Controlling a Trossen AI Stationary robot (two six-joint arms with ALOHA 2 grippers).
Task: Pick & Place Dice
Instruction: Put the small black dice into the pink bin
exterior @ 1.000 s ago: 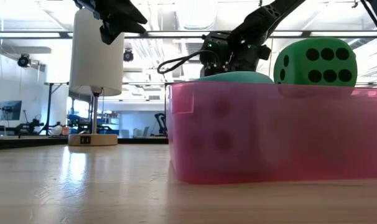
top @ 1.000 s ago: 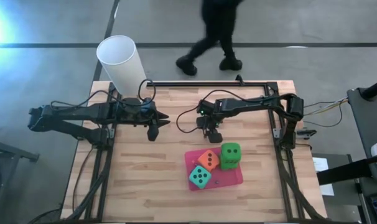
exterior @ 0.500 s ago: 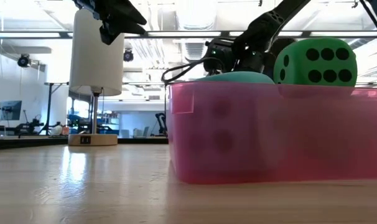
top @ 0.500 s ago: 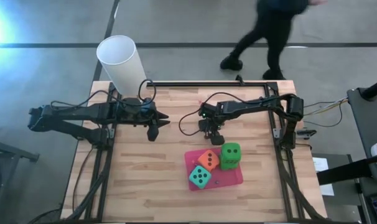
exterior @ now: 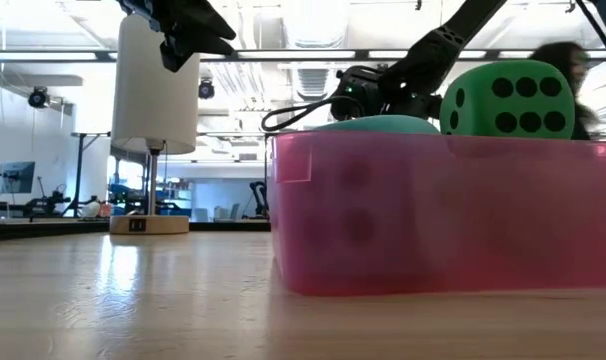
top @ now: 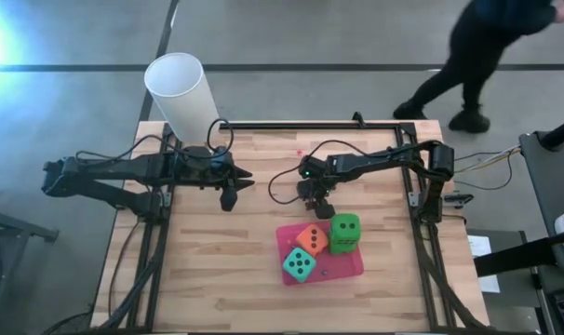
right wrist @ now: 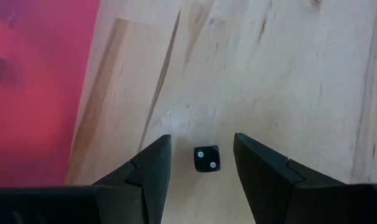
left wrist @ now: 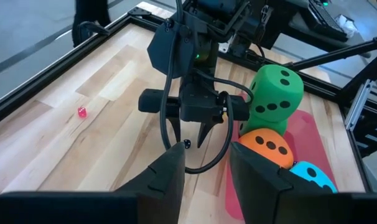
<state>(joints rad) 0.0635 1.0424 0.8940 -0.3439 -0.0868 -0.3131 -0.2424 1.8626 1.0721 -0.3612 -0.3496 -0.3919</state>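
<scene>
On the desk (top: 217, 261), progress: four large soft dice are already in the pink tray (top: 352, 263); small dice remain loose on the wood.
Pink tray: it lies on the desk's near-right part, seen as a translucent pink wall in the low view.
Orange die (top: 311, 239): in the tray, touching the green die (top: 345, 233) beside it.
Teal die (top: 300, 266): in the tray, just beside the orange one.
Fourth large die: a second green cube shows beneath the top green one.
Small black die (right wrist: 206, 158): it lies flat on bare wood, just outside the tray's edge, white pips up.
Tiny pink die (left wrist: 82, 112): on the wood, well apart from the tray, untouched.
Right tool (top: 317, 203): it hangs directly over the black die, fingers apart with the die between the two tips in its wrist view; nothing is clamped yet.
Left tool (top: 229, 198): it waits over the desk's left-middle, fingers a little apart, holding nothing.
Step in hand: most likely lowering onto the black die to grasp it.
Left to do: judged from this layout, pick up the black die and then the pink one, and place each.
Person (top: 477, 56): walking on the floor beyond the desk, clear of both arms.
</scene>
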